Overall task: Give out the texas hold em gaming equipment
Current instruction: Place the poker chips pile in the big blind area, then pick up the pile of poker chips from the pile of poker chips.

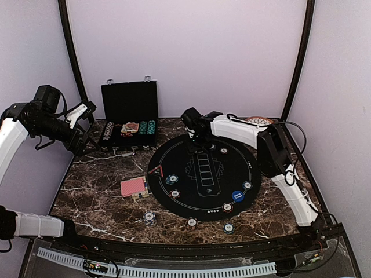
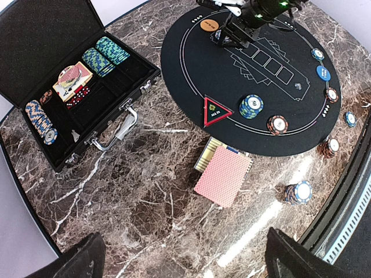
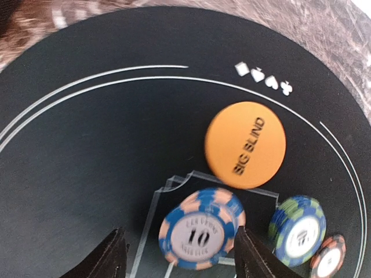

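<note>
- The right gripper [image 3: 179, 230] is lowered over the far part of the round black felt mat [image 1: 203, 147]. Its jaws are partly open, astride a blue-and-peach striped-edge poker chip marked 10 [image 3: 200, 234] that lies on the mat. A gap is seen at one finger, so nothing is clamped.
- The orange round disc printed BIG BLIND [image 3: 245, 145] is laid flat on the mat just beside that chip, near the white suit symbols.
- A blue-and-green chip stack [image 3: 298, 229] and an orange-and-black chip [image 3: 327, 258] are seen close by on the other side.
- The left gripper [image 2: 184, 233] is held high over the left side of the brown marble table [image 1: 93, 191]. Its jaws are spread fully wide and nothing is held.
- The deck of playing cards with pinkish-red backs [image 1: 133, 186] is placed on the marble, just left of the mat.
- The red triangular ALL IN marker [image 2: 216, 111] is set on the mat's left edge, with a blue chip stack [image 2: 251, 106] and a dark red chip [image 2: 277, 124] next to it.
- The blue round disc [image 1: 237, 196] is placed on the near right part of the mat.
- More chips are spread along the mat's near rim, and small chip stacks [image 1: 149, 218] are on the marble in front of it.
- The black hinged chip case [image 1: 128, 101] is open at the far left, with chip rows and a card pack inside.
- The patterned round plate [image 1: 259, 120] is at the far right, partly hidden by the right arm.
</note>
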Available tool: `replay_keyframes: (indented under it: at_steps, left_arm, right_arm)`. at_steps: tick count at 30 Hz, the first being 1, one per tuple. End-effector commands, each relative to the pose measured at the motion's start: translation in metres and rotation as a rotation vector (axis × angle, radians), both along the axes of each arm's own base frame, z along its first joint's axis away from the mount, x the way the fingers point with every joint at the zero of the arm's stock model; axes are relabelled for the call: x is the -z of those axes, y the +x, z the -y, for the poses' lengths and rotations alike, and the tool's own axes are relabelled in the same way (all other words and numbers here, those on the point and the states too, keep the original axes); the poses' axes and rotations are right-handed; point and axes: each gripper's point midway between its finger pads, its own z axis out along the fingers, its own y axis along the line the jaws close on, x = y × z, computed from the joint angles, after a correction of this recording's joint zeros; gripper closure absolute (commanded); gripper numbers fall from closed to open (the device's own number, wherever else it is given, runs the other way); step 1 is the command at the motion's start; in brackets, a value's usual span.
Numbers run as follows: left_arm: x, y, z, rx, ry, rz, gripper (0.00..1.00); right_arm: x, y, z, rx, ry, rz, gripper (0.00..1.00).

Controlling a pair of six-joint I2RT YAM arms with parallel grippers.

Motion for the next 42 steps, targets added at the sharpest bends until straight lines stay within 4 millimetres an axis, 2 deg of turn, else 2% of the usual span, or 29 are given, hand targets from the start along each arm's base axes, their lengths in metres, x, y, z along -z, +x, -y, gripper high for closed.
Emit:
replay_keyframes:
  at_steps: [1, 4, 6, 9, 14, 16, 22, 27, 31, 37, 42]
  left_arm:
    - [-0.007, -0.005, 0.003, 0.018, -0.006, 0.025, 0.01]
    - [-0.009, -0.005, 0.001, 0.013, -0.001, 0.032, 0.01]
    - [-0.009, -0.006, 0.001, 0.012, -0.001, 0.031, 0.01]
    - [-0.009, -0.006, 0.001, 0.012, -0.004, 0.029, 0.01]
    - [-0.011, -0.008, 0.001, 0.012, -0.005, 0.034, 0.01]
    - [-0.011, -0.01, 0.002, 0.013, -0.007, 0.033, 0.01]
    - [-0.011, -0.014, 0.002, 0.014, -0.01, 0.035, 0.01]
    - [-0.014, -0.017, 0.002, 0.015, -0.014, 0.041, 0.01]
    - [-0.014, -0.021, 0.002, 0.018, -0.018, 0.039, 0.01]
    - [-0.015, -0.026, 0.004, 0.023, -0.031, 0.044, 0.01]
    - [-0.017, -0.026, 0.003, 0.024, -0.026, 0.05, 0.01]
  right_arm:
    - [-0.088, -0.03, -0.03, -0.06, 0.072, 0.137, 0.37]
    - [-0.118, -0.064, -0.042, -0.112, 0.085, 0.181, 0.37]
    - [-0.13, -0.093, -0.052, -0.161, 0.086, 0.192, 0.37]
    - [-0.136, -0.143, -0.069, -0.245, 0.076, 0.18, 0.35]
    - [-0.112, -0.225, -0.1, -0.411, 0.093, 0.054, 0.32]
    - [-0.099, -0.256, -0.111, -0.492, 0.086, -0.002, 0.26]
    - [-0.091, -0.326, -0.14, -0.737, 0.124, 0.006, 0.1]
    - [-0.063, -0.349, -0.149, -0.842, 0.094, -0.098, 0.09]
    - [-0.05, -0.356, -0.156, -0.885, 0.089, -0.144, 0.09]
    - [-0.031, -0.356, -0.163, -0.911, 0.049, -0.165, 0.08]
    - [-0.024, -0.351, -0.164, -0.902, 0.029, -0.156, 0.08]
